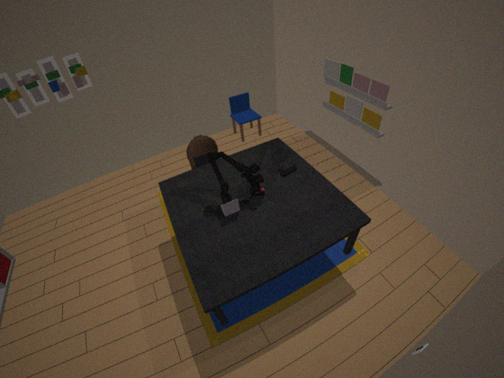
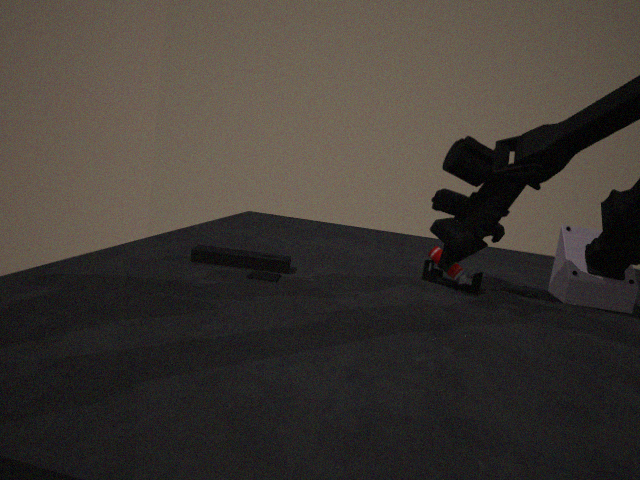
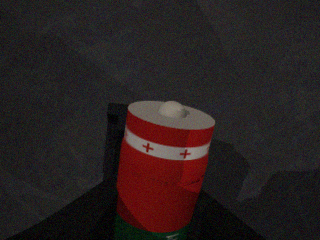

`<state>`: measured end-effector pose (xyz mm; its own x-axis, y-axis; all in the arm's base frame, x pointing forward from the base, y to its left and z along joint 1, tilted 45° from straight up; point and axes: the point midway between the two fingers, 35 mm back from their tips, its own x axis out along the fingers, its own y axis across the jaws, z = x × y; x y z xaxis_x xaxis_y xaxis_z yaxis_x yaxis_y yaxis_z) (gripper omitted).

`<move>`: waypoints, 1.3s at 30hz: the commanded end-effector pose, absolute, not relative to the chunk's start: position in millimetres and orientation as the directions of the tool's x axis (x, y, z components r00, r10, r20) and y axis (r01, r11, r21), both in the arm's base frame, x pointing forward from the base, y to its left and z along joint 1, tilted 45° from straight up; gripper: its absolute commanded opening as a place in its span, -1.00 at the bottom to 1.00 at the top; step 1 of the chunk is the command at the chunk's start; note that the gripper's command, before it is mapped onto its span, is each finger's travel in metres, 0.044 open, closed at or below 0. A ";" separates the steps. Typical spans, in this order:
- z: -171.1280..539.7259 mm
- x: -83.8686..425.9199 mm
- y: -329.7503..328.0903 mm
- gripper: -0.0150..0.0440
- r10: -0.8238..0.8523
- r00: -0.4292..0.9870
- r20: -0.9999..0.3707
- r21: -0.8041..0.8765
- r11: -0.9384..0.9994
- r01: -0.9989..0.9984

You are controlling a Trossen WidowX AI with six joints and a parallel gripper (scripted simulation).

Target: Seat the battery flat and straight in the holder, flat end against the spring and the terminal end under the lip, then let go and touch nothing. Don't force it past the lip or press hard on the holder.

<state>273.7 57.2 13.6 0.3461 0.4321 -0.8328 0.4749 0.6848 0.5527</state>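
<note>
Dim light covers the dark table (image 2: pixel 258 361). On it, the gripper (image 2: pixel 450 262) pinches the red battery (image 3: pixel 163 180), tilted over the holder (image 2: pixel 454 280).

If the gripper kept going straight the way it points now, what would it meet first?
The gripper, shut on the tilted battery, points down at the holder. The battery, not the fingers, would likely meet the holder first; whether they already touch is unclear.

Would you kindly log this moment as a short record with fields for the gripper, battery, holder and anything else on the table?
gripper: shut on the battery
battery: red with a green band, tilted, lower end in the holder, upper end raised
holder: black, on the table
seated: not yet
other: dark bar lying apart, far side of the table
</note>
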 end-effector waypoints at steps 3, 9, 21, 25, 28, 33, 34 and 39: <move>12.1 270.8 61.5 -0.19 0.418 0.366 -0.831 0.553 0.683 0.476; 12.0 266.1 64.6 -0.19 0.423 0.359 -0.832 0.553 0.683 0.477; 14.5 259.2 67.2 -0.19 0.425 0.354 -0.833 0.552 0.684 0.477; 15.6 256.8 68.0 -0.19 0.425 0.355 -0.833 0.552 0.684 0.477; 16.3 254.9 68.6 -0.19 0.425 0.355 -0.833 0.552 0.684 0.476; 17.5 252.0 69.5 -0.19 0.426 0.356 -0.832 0.553 0.684 0.476; 17.5 252.0 69.5 -0.19 0.426 0.356 -0.832 0.553 0.684 0.476; 16.7 252.4 69.7 -0.19 0.433 0.335 -0.837 0.547 0.690 0.474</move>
<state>255.1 67.8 18.1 0.3596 0.4215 -0.8324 0.4753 0.6849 0.5522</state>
